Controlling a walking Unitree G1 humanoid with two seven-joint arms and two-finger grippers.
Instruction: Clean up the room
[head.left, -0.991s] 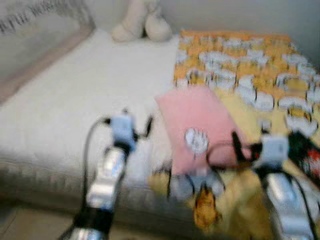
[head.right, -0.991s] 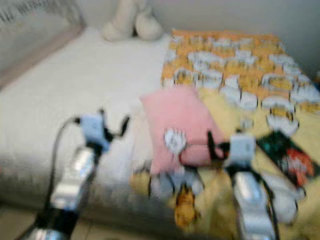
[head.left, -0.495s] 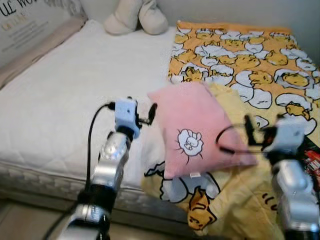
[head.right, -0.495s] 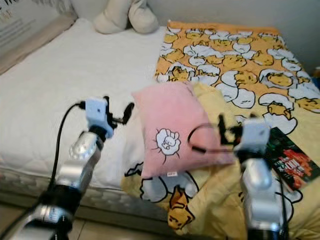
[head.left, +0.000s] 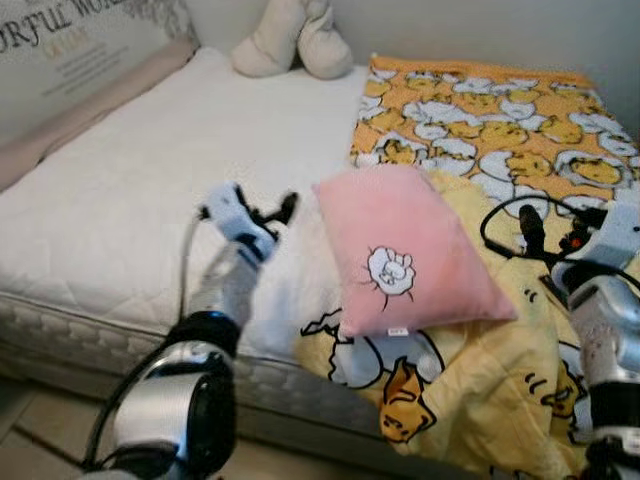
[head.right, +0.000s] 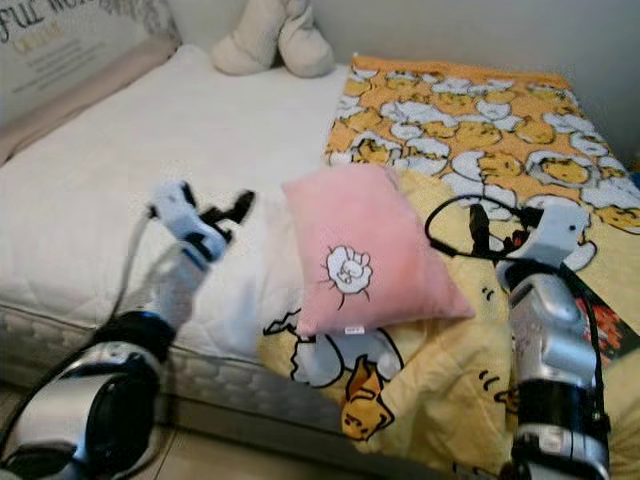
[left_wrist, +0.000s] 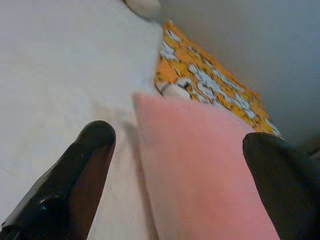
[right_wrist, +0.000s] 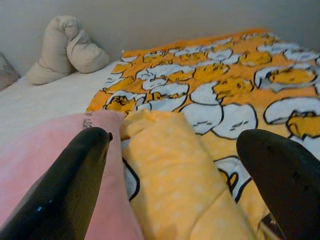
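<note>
Pillow (head.left: 410, 255) looks soft and light; grip its near edge, between the spread left gripper (head.left: 262, 212) and spread right gripper (head.right: 500, 228).

The near part of the yellow blanket (head.left: 480, 380) is cut off by the lower picture edge, and part of it is hidden under the pink pillow (head.left: 405, 250). The print on the far-left headboard panel (head.left: 70, 45) is cropped and can only partly be read. A dark booklet (head.right: 608, 325) at the right is largely hidden behind the right arm.
</note>
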